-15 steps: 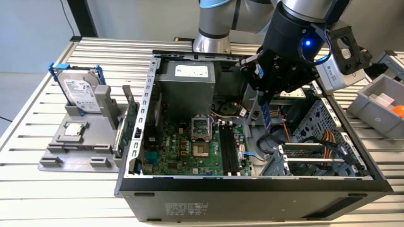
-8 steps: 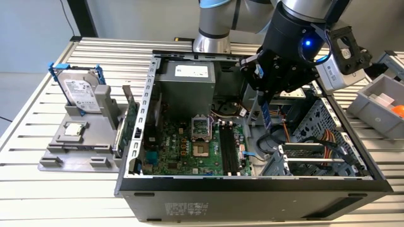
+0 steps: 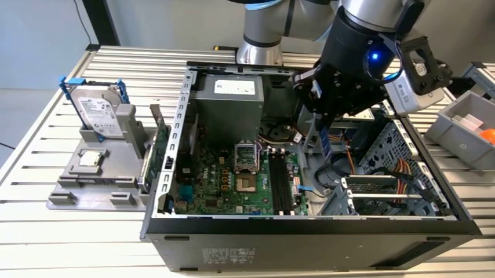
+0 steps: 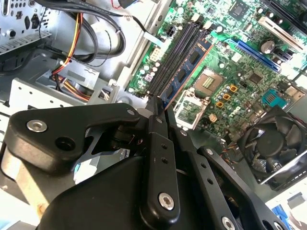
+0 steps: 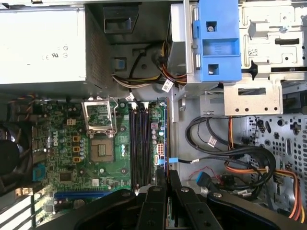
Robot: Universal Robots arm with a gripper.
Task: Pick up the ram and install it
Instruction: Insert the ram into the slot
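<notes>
Metal, plastic and circuit board

The gripper [image 4: 160, 108] looks matt black plastic; the ram [image 4: 184, 72] is glossy blue board; the computer case [image 3: 174, 133] bare grey metal, perhaps brushed.

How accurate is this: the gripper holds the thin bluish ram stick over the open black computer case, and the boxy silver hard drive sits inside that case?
One detail is wrong. In the exterior view, the boxy silver hard drive stands in the grey holder outside the open black computer case, on the exterior view's left. The gripper does hold the thin bluish ram stick over the case.
</notes>
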